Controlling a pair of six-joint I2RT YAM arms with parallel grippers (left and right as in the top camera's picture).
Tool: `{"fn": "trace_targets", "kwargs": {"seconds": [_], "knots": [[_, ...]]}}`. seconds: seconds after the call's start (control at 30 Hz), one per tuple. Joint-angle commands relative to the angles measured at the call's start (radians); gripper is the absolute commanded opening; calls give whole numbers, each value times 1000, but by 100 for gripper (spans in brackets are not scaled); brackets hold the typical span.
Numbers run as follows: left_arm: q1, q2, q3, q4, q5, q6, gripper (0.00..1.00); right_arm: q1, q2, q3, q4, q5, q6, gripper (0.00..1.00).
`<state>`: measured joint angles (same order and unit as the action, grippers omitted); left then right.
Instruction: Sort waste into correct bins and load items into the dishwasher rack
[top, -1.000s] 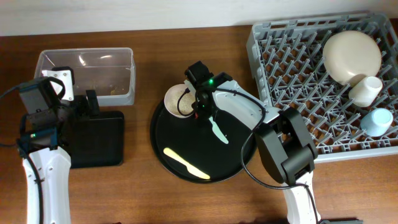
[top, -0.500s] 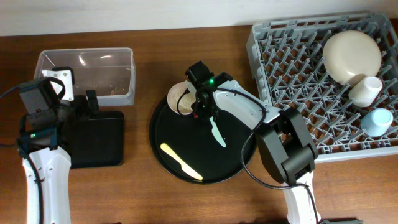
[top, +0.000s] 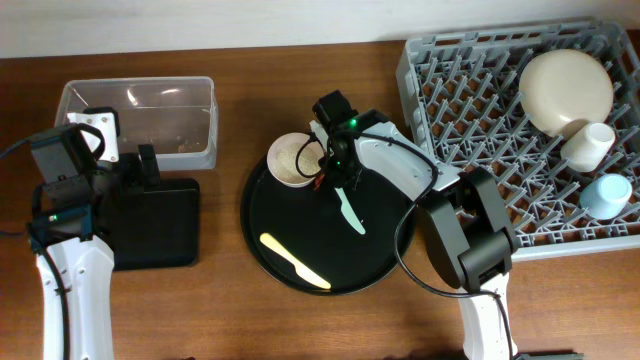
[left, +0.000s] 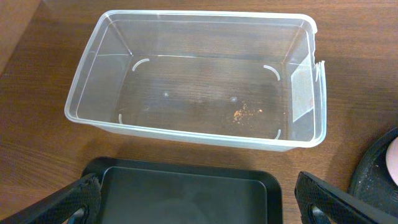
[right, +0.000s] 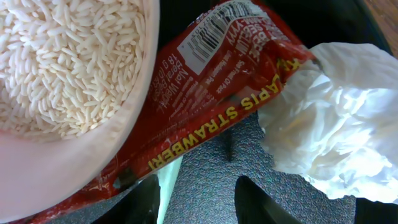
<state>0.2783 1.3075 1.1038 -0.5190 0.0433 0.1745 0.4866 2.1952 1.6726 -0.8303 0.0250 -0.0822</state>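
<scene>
Round tray (top: 300, 225) – bowl (top: 271, 165) at rim | right gripper (right: 202, 199) parted over red wrapper (right: 205, 106)

Even, bright light falls throughout, with soft shadows. Glare streaks the clear tub (left: 303, 93) wall; the right-wrist close-up is sharp.

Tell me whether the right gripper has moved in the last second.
Yes. In the overhead view the right gripper has shifted slightly to the right, toward the dishwasher rack, which has stayed put.

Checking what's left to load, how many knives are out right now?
2: mint-green knife and yellow knife, both on the round black tray; none seen elsewhere.
</scene>
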Motion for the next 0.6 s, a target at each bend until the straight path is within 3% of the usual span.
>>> {"fn": "trace_targets", "kwargs": {"seconds": [0.0,0.57], "knots": [[5,2,21,1,-6,-13,99,-4,6,11,0,-19,12,44],[5,2,21,1,-6,-13,99,-8,7,-63,46,-97,32,45]]}}
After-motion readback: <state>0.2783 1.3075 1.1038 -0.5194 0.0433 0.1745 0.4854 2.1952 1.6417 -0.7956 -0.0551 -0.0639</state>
